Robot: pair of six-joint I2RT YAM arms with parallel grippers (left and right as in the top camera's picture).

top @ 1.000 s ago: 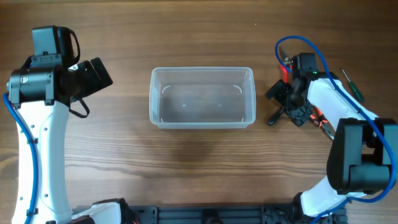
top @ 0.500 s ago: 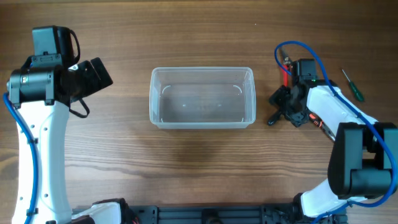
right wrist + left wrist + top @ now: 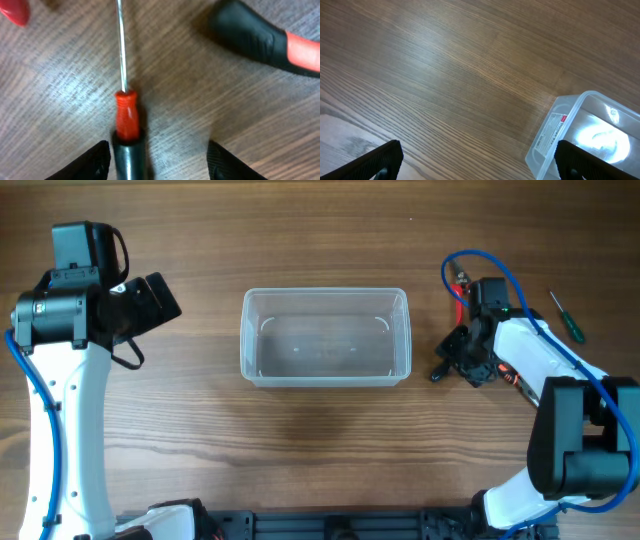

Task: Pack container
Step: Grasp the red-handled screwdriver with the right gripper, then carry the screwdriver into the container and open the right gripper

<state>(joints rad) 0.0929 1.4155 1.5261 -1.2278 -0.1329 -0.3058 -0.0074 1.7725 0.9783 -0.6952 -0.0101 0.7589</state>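
**First pick-up: you had the container empty, with the right arm over a tool.**
The container stood in the middle of the table. It was well apart from your left gripper, whose fingers were spread over bare wood. Your right gripper had its fingers spread on both sides of the red-and-black screwdriver. The next move probably called for just pinching the handle. The handle's end was cut off, and the black-and-red tool nearby was hard to identify.

the container is clear with a white label, the desk brown wood grain, one screwdriver red-and-black with a silver shaft, the other screwdriver green, a tool handle black and red-orange.
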